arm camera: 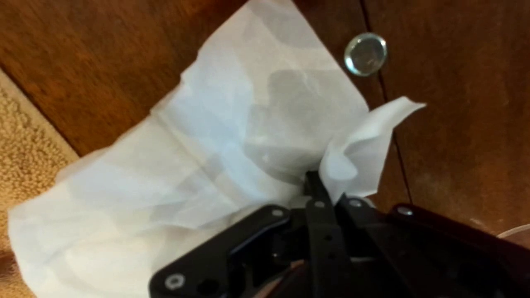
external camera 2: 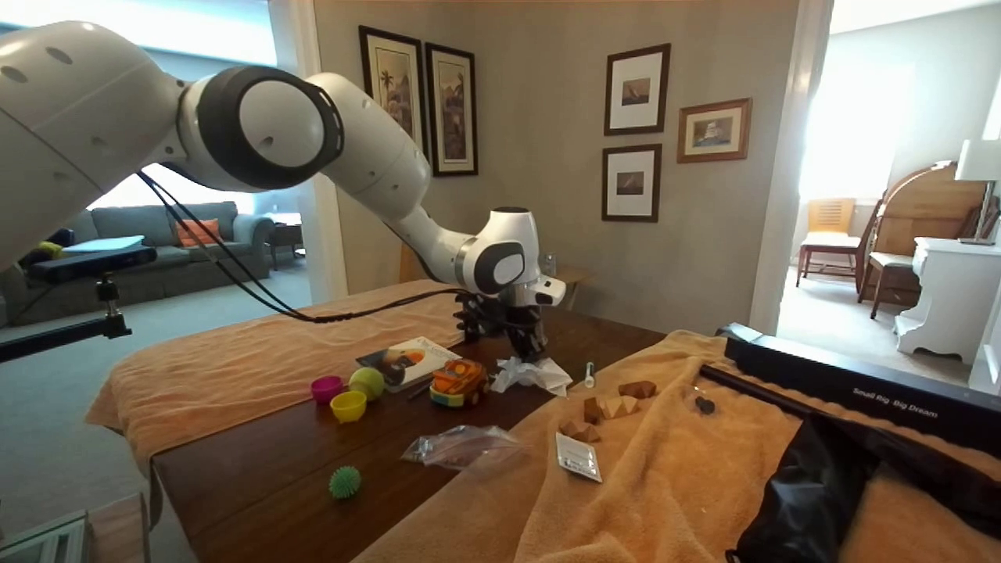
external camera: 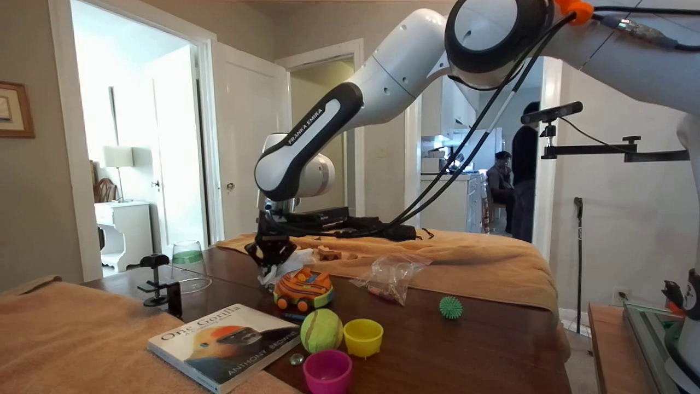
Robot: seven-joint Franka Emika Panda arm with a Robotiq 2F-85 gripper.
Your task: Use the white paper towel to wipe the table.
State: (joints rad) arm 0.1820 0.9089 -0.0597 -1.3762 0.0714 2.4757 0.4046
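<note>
The white paper towel point(arm camera: 198, 165) is crumpled and spread under my gripper in the wrist view. It also shows in both exterior views point(external camera: 295, 261) point(external camera 2: 539, 375), on the dark brown glossy table point(external camera 2: 266, 461), beside the orange toy car. My gripper point(arm camera: 323, 186) points down and its fingers are shut on a fold of the towel; a corner sticks up at the fingers. In an exterior view the gripper point(external camera 2: 530, 353) is low, at the towel. Whether the pinched part touches the table is hidden. One end of the towel reaches the tan cloth edge in the wrist view.
An orange toy car point(external camera: 304, 289) stands close by. A book point(external camera: 227, 345), tennis ball point(external camera: 321, 330), yellow cup point(external camera: 363, 337), pink cup point(external camera: 328, 372), clear bag point(external camera: 395, 276), green spiky ball point(external camera: 450, 307), glass point(external camera: 187, 262) and clamp point(external camera: 156, 279) are around. A clear round piece point(arm camera: 366, 54) lies near the towel.
</note>
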